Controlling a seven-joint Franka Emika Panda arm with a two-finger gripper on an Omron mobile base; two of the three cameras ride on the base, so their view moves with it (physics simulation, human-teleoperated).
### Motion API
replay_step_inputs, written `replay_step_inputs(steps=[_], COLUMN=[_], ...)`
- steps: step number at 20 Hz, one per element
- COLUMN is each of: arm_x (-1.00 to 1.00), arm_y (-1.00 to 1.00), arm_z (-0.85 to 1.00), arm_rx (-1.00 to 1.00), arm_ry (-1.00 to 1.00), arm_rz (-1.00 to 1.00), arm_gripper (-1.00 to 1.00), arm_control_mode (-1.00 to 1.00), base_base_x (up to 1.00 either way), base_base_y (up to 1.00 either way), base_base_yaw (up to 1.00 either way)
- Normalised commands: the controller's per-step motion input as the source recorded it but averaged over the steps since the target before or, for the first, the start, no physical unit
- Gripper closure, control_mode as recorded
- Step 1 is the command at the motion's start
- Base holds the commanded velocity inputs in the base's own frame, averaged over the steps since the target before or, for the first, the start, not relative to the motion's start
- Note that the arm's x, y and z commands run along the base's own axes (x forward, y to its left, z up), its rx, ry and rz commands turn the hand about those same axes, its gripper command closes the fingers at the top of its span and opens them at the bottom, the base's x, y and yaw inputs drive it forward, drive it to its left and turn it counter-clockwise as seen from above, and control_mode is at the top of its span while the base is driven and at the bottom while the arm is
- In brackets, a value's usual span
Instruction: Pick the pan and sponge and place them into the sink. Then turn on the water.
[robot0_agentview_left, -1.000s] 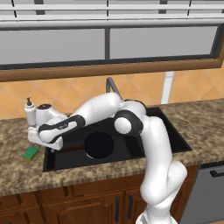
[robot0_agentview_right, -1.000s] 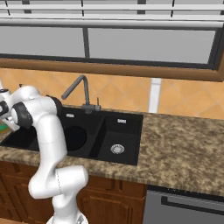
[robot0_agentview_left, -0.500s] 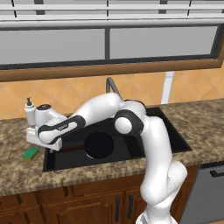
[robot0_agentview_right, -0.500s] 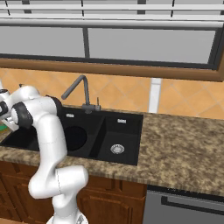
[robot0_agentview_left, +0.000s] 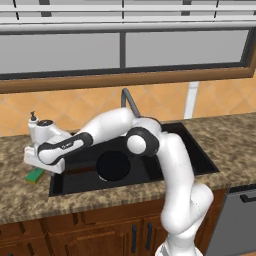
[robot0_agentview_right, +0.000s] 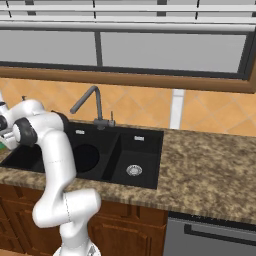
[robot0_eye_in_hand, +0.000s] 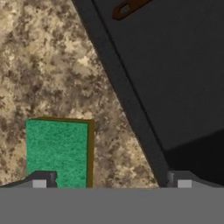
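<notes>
Left base view. My arm reaches leftward across the sink (robot0_agentview_left: 195, 152) to the bench (robot0_agentview_left: 20, 197) at its left end. My gripper (robot0_agentview_left: 44, 169) hangs low over the sponge (robot0_agentview_left: 35, 175), a green block lying flat on the bench just beside the sink's left rim. The pan (robot0_agentview_left: 113, 166) already lies in the large basin, a round black disc. The faucet (robot0_agentview_left: 129, 101) rises behind my forearm, and no stream of water is visible. A white soap dispenser (robot0_agentview_left: 34, 126) stands on the bench behind my hand.

Right base view. My arm bends away toward the left edge. The smaller basin, with its silver drain (robot0_agentview_right: 133, 170), lies bare. The faucet's gooseneck arcs over the large basin.

Hand view. The sponge lies at lower left on the speckled bench, its yellowish side showing along one edge. My two fingertips (robot0_eye_in_hand: 40, 179) stand wide apart and hold nothing. One tip sits over the sponge; the other sits over the sink's rim. The pan's brown handle shows at the top, inside the basin.

Risk, as I judge it. The sponge is off-centre between the jaws, lying toward one fingertip. A straight descent could set that tip onto the sponge's top, or the other onto the rim. Closing would then push the sponge aside instead of clamping it. Shifting toward the sponge first should avoid this.
</notes>
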Motion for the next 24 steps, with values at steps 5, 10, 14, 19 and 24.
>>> replay_step_inputs(steps=[5, 10, 14, 19, 24], arm_x=[0.00, 0.00, 0.02, 0.01, 0.00], arm_y=[0.26, 0.27, 0.23, 0.16, 0.10], arm_z=[0.00, 0.00, -0.11, -0.13, -0.16], arm_rx=[0.00, 0.00, -0.02, -0.05, -0.03], arm_ry=[0.08, 0.05, 0.00, 0.00, 0.00], arm_rz=[0.00, 0.00, 0.00, 0.00, 0.00], arm_gripper=[-1.00, -1.00, -1.00, -1.00, -1.00], arm_control_mode=[-1.00, -1.00, -1.00, -1.00, -1.00], base_base_x=[0.00, 0.00, 0.00, 0.00, 0.00], base_base_y=[0.00, 0.00, 0.00, 0.00, 0.00], base_base_yaw=[0.00, 0.00, 0.00, 0.00, 0.00])
